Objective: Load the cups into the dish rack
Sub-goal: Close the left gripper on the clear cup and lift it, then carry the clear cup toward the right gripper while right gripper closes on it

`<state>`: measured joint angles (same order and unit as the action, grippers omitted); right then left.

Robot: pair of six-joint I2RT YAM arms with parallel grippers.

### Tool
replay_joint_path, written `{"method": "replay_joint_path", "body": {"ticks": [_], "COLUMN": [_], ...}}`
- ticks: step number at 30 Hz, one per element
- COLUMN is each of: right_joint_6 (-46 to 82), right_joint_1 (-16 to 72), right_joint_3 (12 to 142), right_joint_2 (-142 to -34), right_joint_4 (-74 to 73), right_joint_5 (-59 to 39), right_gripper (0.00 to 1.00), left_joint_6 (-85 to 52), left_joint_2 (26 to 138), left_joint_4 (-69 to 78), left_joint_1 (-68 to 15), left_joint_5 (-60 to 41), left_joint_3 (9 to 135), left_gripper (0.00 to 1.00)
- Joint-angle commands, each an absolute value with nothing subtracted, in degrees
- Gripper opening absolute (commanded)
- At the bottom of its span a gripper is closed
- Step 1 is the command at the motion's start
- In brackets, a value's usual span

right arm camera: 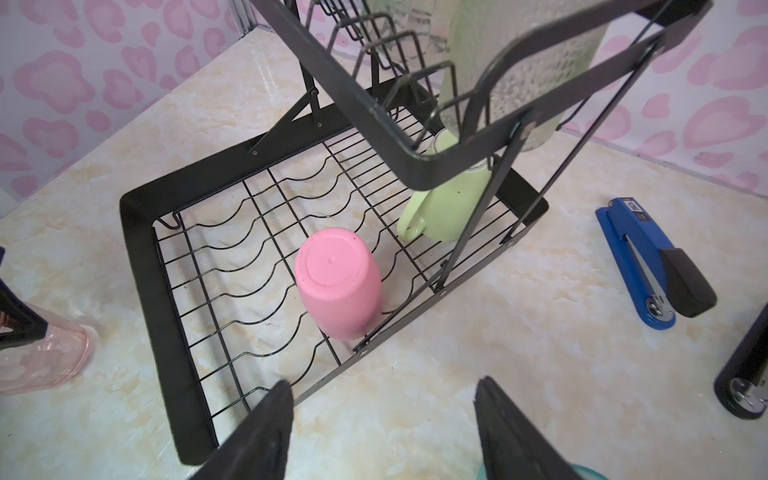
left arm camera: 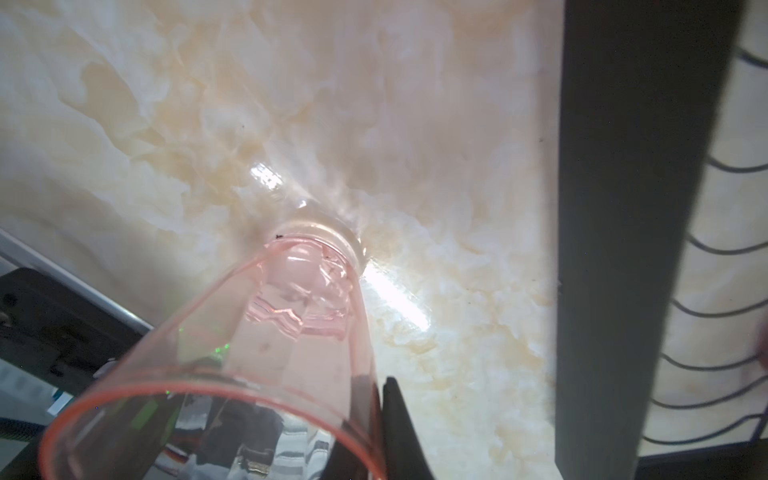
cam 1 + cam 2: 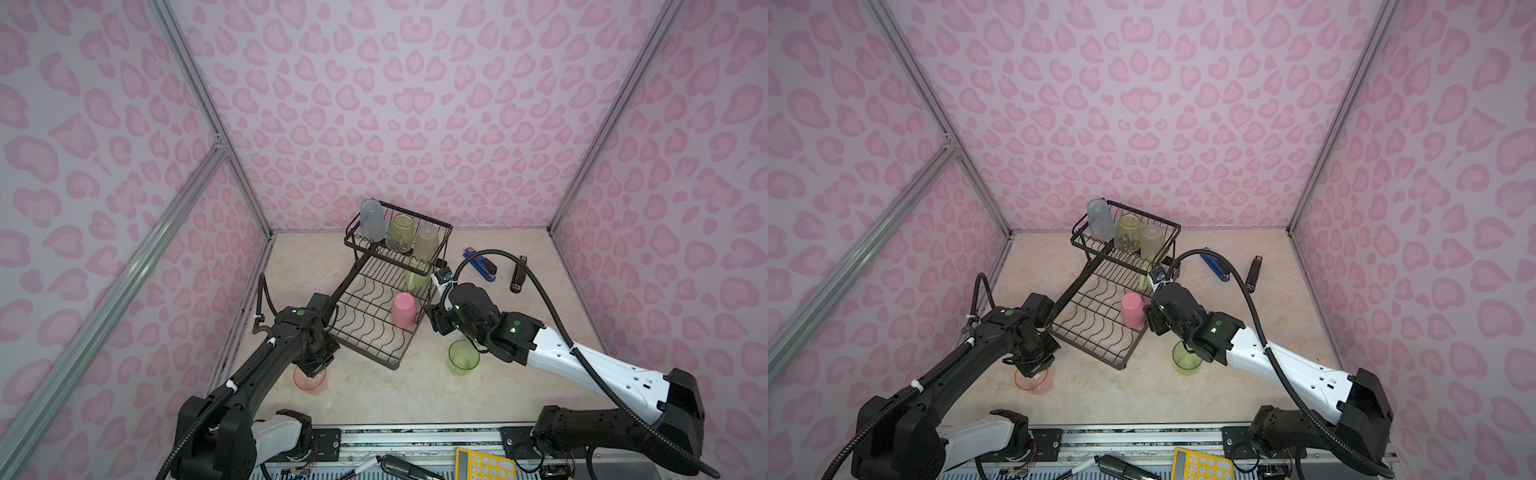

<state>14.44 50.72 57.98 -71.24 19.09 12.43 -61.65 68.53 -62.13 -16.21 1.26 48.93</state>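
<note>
My left gripper (image 2: pixel 374 419) is shut on the wall of a translucent pink cup (image 2: pixel 291 332), one finger inside and one outside. That cup (image 3: pixel 311 379) stands upright on the table, left of the black wire dish rack (image 3: pixel 345 286). The rack's lower tray holds an upturned solid pink cup (image 1: pixel 336 282) and a pale-green mug (image 1: pixel 444 212). Blue (image 3: pixel 372 219), green (image 3: pixel 401 232) and beige (image 3: pixel 426 241) cups sit upturned in the raised basket. My right gripper (image 1: pixel 382 399) hangs open and empty by the tray's right edge. A translucent green cup (image 3: pixel 462 356) stands upright below that arm.
A blue stapler (image 3: pixel 482 264) and a black stapler (image 3: pixel 518 276) lie on the table right of the rack. A yellow calculator (image 3: pixel 484 465) and pens lie on the front rail. Pink patterned walls close in three sides.
</note>
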Motion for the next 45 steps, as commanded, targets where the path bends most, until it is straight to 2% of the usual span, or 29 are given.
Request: {"method": "replay_joint_path", "body": {"ticks": [1,12,17,22,26,34,39,45], "right_joint_6": [16.3,24.1,30.3,40.6,48.0,63.6,73.2,79.2], "right_joint_1": [49.9,49.6,49.6,50.5,51.9,52.8,53.5,55.5], "right_joint_3": [58.9,62.4,64.1,66.4,68.1,71.2,71.5,79.0], "right_joint_2": [-71.2,-70.9,-72.6,-76.1,-77.3,-76.5,-74.9,-77.4], "right_joint_4": [19.7,22.5,19.4,15.9,13.5,12.5,10.2,14.4], "right_joint_5": [13.2,13.0,5.7,0.1,-0.7,2.7,6.0,8.5], "right_gripper": [0.68,0.69,0.69,0.67,0.67,0.67,0.67,0.69], "left_joint_6": [-59.9,-52.5,-49.2,-46.5,-42.8,-38.0,-39.1,-42.9], "left_joint_2": [66.9,62.6,62.8,61.9,62.1,60.2,58.5,56.7], "left_joint_4": [-65.7,-68.5,-66.3,-59.6,-55.4,-41.7,-31.6,-16.0], "left_joint_1": [-16.2,-16.2,-16.2,-16.2,-16.2,-15.8,-15.7,-15.7], "left_joint_5": [2.9,-2.1,-7.0,-14.5,-19.6,-33.4,-38.4,-45.6], "left_joint_3": [51.4,63.4,68.6,70.8,72.9,73.5,72.4,68.0], "left_gripper": [0.06,0.05,0.05,0.05,0.04,0.03,0.03,0.03]}}
